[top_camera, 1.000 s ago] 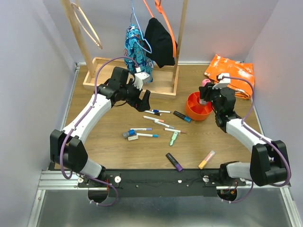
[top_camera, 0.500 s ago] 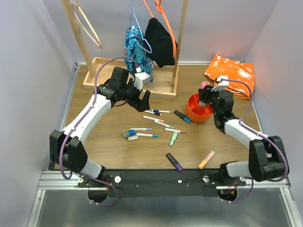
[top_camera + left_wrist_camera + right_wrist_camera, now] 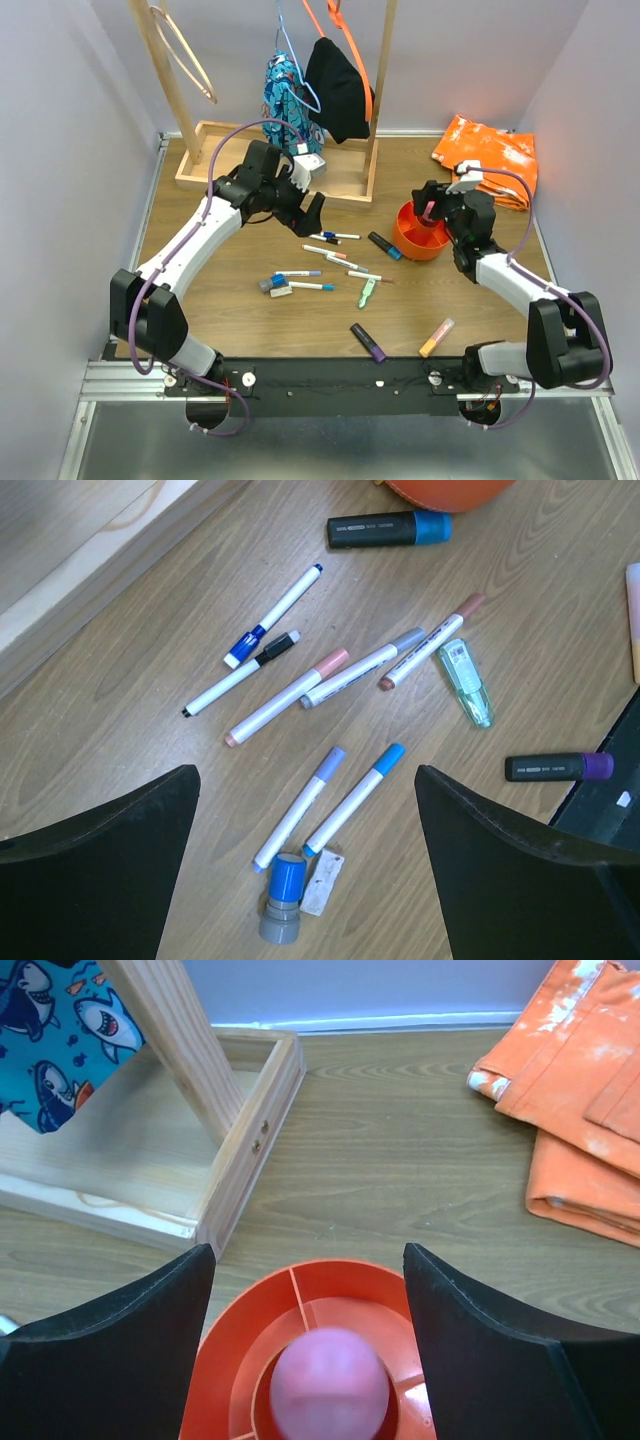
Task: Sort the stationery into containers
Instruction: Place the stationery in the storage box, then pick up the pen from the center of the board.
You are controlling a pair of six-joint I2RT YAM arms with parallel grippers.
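Orange plastic cup (image 3: 232, 1345) with inner dividers sits directly beneath the right gripper (image 3: 307, 1260). The gripper's black fingers (image 3: 120, 1350) stand wide apart on either side of a pink highlighter (image 3: 328, 1380), which stands upright in the cup's centre compartment. There is a gap on each side of it, so the fingers touch nothing and hold nothing. Beyond the fingertips lie a wooden tray base (image 3: 240, 1150) to the left and folded orange fabric (image 3: 580, 1090) to the right.

The left gripper (image 3: 305, 775) hangs over the wooden table (image 3: 120, 660), jaws spread fully, nothing between them. Right under it lie two white pens with bluish caps (image 3: 355, 798), side by side, next to a small blue-topped piece (image 3: 283, 898). Farther ahead of its fingertips are more thin white pens (image 3: 285, 695), a mint-green piece (image 3: 466, 668) and a black highlighter with a blue cap (image 3: 390, 528). Off to its right lies a black highlighter with a purple cap (image 3: 558, 767).
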